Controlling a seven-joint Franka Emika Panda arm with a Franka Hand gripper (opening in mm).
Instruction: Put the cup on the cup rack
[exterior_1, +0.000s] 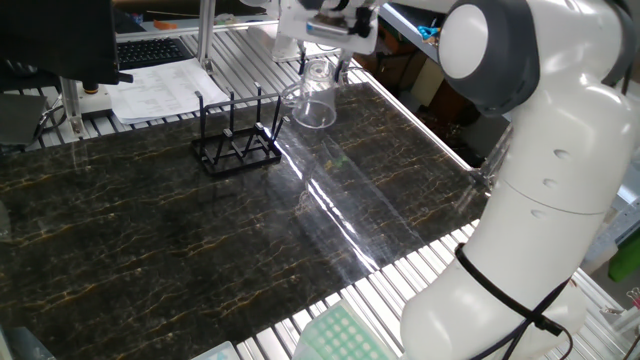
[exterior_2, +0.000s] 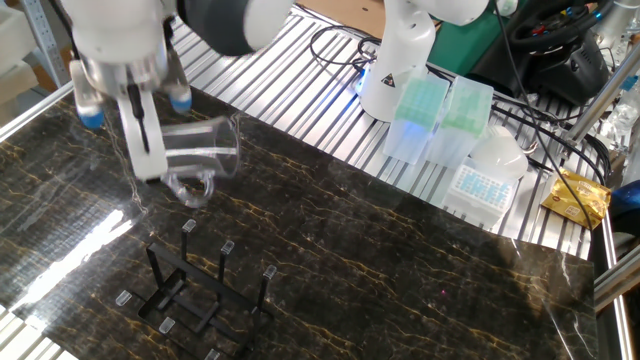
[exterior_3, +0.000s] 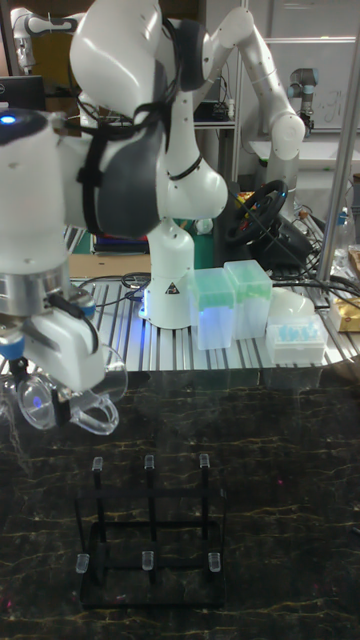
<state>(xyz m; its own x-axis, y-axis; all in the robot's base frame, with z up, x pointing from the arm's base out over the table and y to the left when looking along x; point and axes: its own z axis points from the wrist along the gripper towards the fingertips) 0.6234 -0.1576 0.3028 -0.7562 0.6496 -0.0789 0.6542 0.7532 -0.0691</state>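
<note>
The gripper (exterior_2: 135, 130) is clamping the cup (exterior_2: 200, 152) in the air above the dark table (exterior_2: 400, 260), clear of the cup rack (exterior_2: 195, 290). The cup is lying on its side, long axis roughly horizontal, mouth pointing away from the fingers, handle sticking out sideways toward the rack.

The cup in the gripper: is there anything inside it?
The cup looks empty; through its clear glass only the table shows. A gripper finger covers part of its base end.
</note>
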